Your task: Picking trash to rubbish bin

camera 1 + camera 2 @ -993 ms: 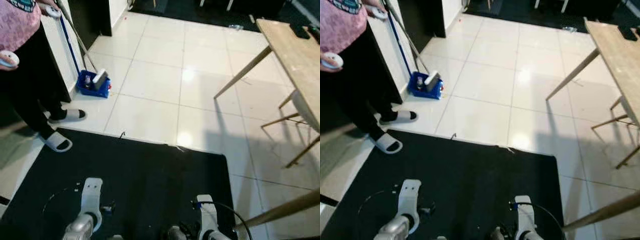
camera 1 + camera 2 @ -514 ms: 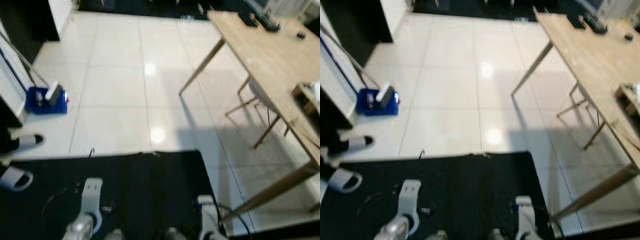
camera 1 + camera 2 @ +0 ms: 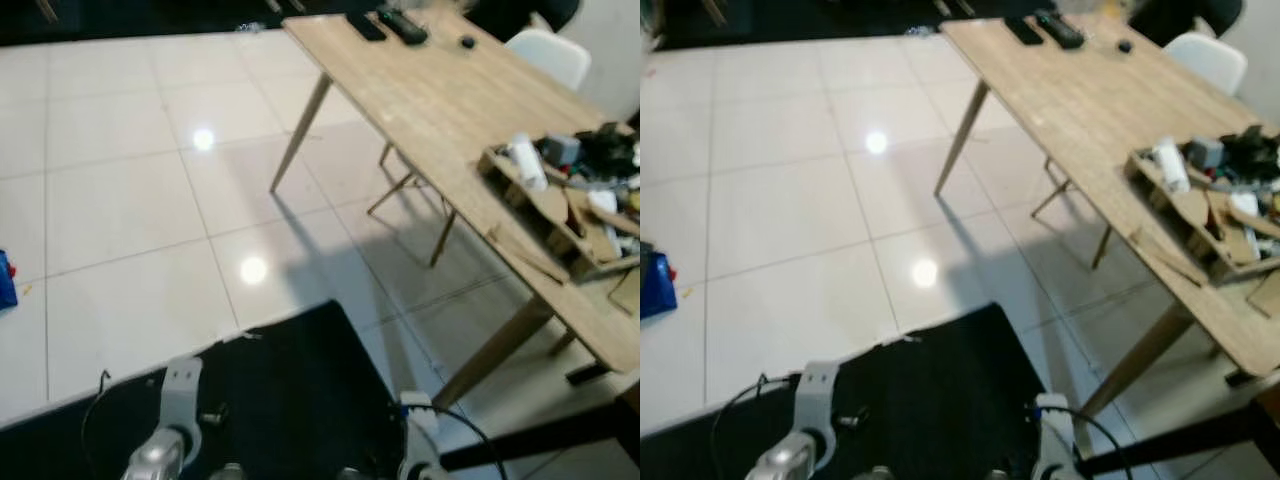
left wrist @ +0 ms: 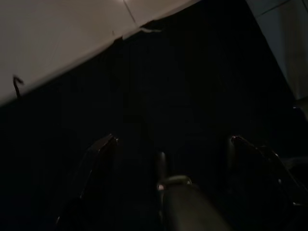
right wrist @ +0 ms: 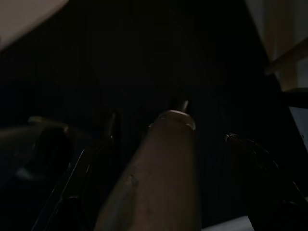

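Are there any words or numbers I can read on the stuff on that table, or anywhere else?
None can be read.
Wooden table: bare wood, no writing.
Cluttered wooden tray with a white bottle: any labels are too blurred and small to read.
Dark remotes at the far end: too small to tell.
Black mat and white floor tiles: no text or signs.
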Robot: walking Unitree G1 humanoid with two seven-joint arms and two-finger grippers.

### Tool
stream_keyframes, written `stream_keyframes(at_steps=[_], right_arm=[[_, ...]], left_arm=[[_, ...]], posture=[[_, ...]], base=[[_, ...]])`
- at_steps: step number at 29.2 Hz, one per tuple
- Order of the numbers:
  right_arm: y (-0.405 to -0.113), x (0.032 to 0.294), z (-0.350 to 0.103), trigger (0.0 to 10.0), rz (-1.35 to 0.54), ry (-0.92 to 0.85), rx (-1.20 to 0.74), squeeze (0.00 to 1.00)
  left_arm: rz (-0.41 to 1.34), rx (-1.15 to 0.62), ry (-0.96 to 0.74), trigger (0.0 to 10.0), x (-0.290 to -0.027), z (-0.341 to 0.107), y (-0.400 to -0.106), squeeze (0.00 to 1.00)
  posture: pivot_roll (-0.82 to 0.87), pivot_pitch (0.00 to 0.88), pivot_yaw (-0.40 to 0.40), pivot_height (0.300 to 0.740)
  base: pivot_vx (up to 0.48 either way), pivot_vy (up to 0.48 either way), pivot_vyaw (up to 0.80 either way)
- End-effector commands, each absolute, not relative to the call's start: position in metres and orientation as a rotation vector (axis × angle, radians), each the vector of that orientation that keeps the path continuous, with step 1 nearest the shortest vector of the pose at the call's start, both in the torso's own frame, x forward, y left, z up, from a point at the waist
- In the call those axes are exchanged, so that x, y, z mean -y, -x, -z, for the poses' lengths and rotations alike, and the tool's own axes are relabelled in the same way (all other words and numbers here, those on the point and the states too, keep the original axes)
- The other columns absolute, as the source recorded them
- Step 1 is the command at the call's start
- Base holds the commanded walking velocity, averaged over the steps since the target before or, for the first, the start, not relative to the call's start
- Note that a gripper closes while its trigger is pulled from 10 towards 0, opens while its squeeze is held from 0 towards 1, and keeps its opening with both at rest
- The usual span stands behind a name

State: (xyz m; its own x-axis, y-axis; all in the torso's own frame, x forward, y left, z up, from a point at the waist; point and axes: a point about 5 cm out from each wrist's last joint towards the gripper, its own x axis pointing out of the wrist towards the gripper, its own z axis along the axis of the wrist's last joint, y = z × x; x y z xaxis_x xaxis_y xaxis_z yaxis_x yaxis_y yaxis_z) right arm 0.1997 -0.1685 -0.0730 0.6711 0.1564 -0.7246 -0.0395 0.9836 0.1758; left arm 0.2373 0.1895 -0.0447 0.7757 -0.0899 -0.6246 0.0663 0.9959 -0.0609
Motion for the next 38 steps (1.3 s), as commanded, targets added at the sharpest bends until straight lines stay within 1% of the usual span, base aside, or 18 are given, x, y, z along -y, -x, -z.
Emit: stream_keyframes(at_steps=[1,10,23,38], right_arm=[[-0.188,0.180,0.079,10.0,-0.057,-0.158,-0.873,0.00],[-0.182,0.186,0.082,10.0,0.020,-0.191,-0.892,0.00],[-0.177,0.189,0.084,10.0,0.049,-0.196,-0.903,0.00],[-0.174,0.186,0.086,10.0,0.020,-0.181,-0.924,0.00]], left_arm=[[0.098,-0.718,0.037,10.0,-0.185,0.052,-0.229,0.00],[0.101,-0.721,0.033,10.0,-0.186,0.052,-0.229,0.00],[0.111,-0.729,0.026,10.0,-0.186,0.053,-0.227,0.00],[0.127,-0.736,-0.014,10.0,-0.186,0.054,-0.226,0.00]], posture=[[0.05,0.189,-0.043,0.740],[0.05,0.184,-0.033,0.740],[0.05,0.183,-0.025,0.740],[0.05,0.186,-0.030,0.740]], base=[[0.360,0.000,-0.80],[0.357,0.000,-0.80],[0.350,0.000,-0.77],[0.000,0.000,0.00]])
